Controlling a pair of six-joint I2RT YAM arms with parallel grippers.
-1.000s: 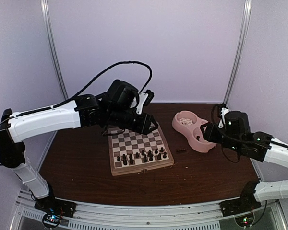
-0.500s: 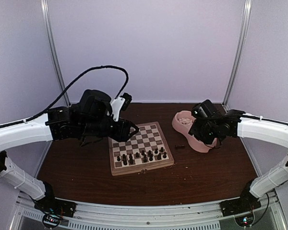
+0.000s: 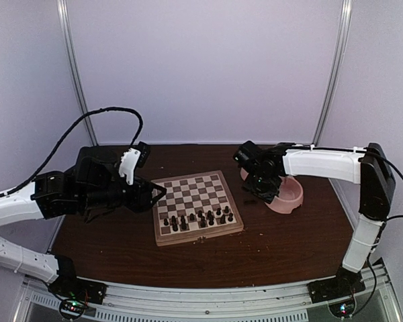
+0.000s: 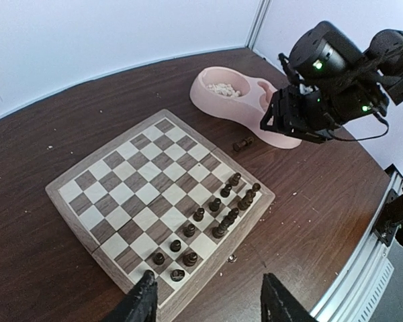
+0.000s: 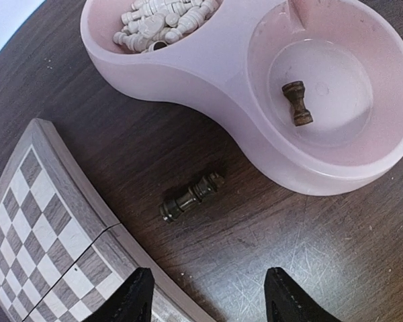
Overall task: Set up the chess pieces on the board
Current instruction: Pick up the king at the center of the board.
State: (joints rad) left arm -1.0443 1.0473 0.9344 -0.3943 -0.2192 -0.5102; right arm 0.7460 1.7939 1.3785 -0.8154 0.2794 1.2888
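Under halfway, at a guess: dark chess pieces (image 4: 199,214) on the near two rows of the board (image 4: 129,176), nothing on the far rows. Left to place: one dark piece (image 5: 191,196) lying on the desk (image 5: 322,261) between board and pink double bowl (image 5: 208,87), a dark rook (image 5: 297,102) in one bowl compartment, cream pieces (image 5: 162,20) heaped in the other. Left pincer (image 4: 211,302) and right pincer (image 5: 208,298) both spread, pinching nothing.

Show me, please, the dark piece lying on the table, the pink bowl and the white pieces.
Lying dark piece (image 5: 191,196), right wrist view, its middle.
Bowl (image 5: 203,82), right wrist view, outer wall.
White pieces (image 5: 162,20), right wrist view, middle of the heap.
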